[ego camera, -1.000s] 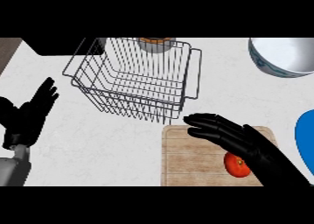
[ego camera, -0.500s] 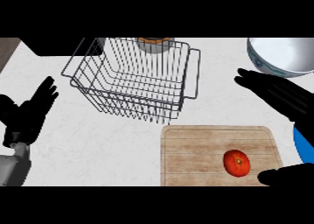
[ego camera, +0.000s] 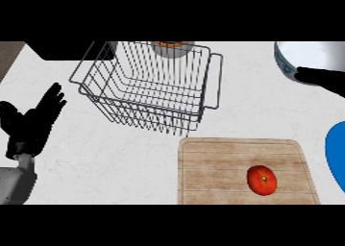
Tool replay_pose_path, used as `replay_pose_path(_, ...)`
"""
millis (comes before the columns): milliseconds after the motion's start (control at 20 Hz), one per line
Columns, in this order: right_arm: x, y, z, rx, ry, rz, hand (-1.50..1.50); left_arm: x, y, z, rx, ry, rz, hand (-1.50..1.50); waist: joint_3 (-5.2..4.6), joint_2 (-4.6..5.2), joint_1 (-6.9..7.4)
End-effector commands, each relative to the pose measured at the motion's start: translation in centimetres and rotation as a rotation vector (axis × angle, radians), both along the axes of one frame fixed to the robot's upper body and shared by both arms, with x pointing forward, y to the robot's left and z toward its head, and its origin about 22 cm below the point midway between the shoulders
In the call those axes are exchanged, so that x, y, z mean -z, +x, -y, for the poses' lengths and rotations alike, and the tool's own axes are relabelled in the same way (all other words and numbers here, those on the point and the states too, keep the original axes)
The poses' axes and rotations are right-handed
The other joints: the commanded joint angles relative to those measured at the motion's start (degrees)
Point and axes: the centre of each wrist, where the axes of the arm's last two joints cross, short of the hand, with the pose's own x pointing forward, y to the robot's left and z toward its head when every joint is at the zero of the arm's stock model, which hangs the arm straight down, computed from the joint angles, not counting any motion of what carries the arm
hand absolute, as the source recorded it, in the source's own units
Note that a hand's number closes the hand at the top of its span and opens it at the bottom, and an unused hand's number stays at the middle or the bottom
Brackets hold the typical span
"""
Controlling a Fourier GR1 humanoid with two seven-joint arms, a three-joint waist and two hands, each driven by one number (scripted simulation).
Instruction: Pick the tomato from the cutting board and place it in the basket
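A red tomato [ego camera: 262,179] lies on the wooden cutting board [ego camera: 217,168] at the lower right, untouched. The wire basket [ego camera: 150,84] stands behind the board, toward the middle, with nothing in it. Only the fingers of my right hand [ego camera: 324,79] show at the right edge, high above the board and well away from the tomato, stretched out straight. My left hand [ego camera: 29,125] rests open at the left edge, fingers up.
A grey bowl [ego camera: 313,55] sits at the top right under my right hand's fingers. A blue plate [ego camera: 341,161] shows at the right edge beside the board. An orange-topped jar [ego camera: 171,48] stands behind the basket.
My right hand has drawn back from over the tomato, up and to the right, until only its fingers show at the edge. The tomato stays on the board. The left hand has not moved.
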Motion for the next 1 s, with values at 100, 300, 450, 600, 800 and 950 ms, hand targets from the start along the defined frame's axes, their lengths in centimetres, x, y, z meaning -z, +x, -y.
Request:
replay_pose_path(100, -2.0, -1.1, 3.7, -0.072, 0.066, -0.115, -1.5, 0.9, -0.6, -2.0, -0.019, -0.001, 0.002, 0.0, 0.13, 0.01, -0.56)
replay_pose_path(300, -1.2, -2.6, 5.9, -0.031, 0.137, -0.1, -1.5, -0.7, 0.3, -0.5, -0.006, -0.003, 0.015, 0.0, 0.18, 0.01, -0.44)
replay_pose_path(450, 2.1, -2.4, 7.7, -0.006, 0.219, -0.051, -1.5, -0.5, 0.5, -0.9, -0.02, 0.0, 0.01, 0.0, 0.24, 0.17, -0.12)
replay_pose_path(600, 4.3, -3.6, 8.4, -0.016, 0.247, -0.076, -1.5, 0.1, 0.4, -1.9, -0.008, 0.005, 0.001, 0.0, 0.23, 0.21, -0.27)
replay_pose_path(800, 7.2, -4.8, 8.2, -0.012, 0.251, -0.062, -1.5, 0.3, -0.8, -0.9, 0.007, 0.012, 0.007, 0.0, 0.22, 0.19, 0.25)
replay_pose_path(950, 10.0, -3.3, 7.3, -0.022, 0.273, -0.028, -1.5, -1.1, -0.9, -0.5, 0.014, 0.001, 0.005, 0.0, 0.27, 0.29, 0.9)
